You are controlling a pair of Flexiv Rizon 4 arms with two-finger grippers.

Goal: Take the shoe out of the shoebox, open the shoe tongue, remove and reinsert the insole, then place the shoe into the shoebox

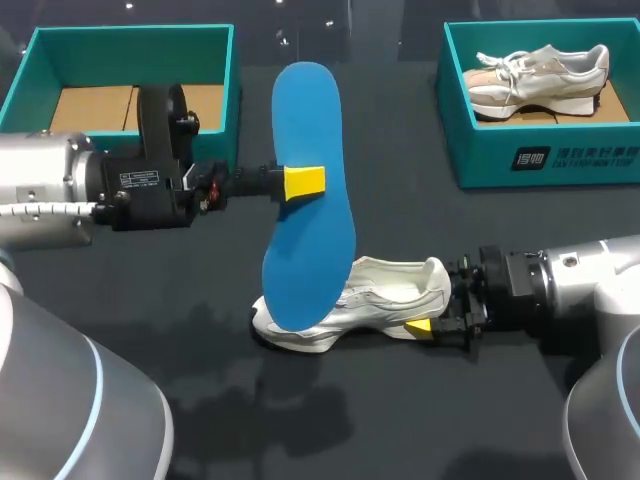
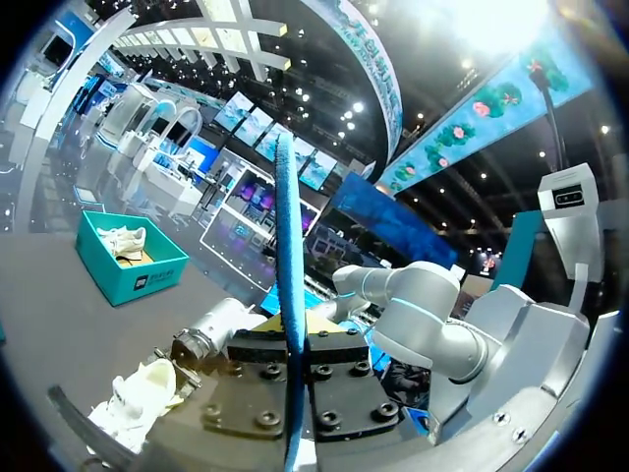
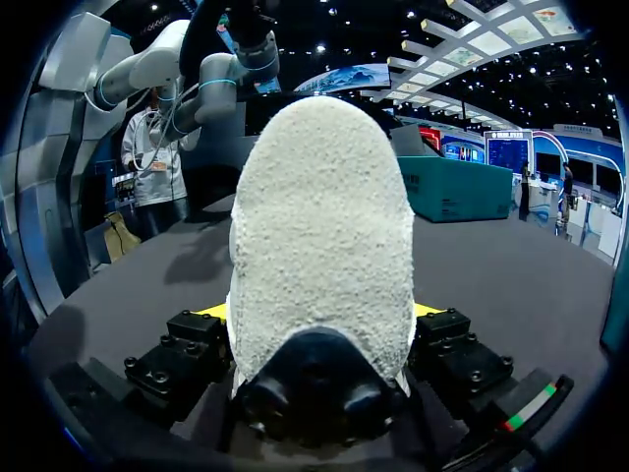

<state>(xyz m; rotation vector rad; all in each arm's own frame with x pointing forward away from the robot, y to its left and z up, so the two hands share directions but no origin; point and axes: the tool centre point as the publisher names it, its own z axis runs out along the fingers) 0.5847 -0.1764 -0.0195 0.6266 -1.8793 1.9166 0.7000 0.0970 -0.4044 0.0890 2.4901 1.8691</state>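
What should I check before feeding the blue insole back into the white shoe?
1. Grip of left pincer on insole: ok, shut on it.
2. Grip of right pincer on heel of shoe: ok.
3. Shoe opened wide: cannot tell, the insole hides its front.
4. Insole's lower end lined up with the opening: cannot tell.
5. Room in left shoebox for the return: ok.

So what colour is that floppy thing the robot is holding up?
Bright blue. The insole shows best in the head view, held in the left gripper.
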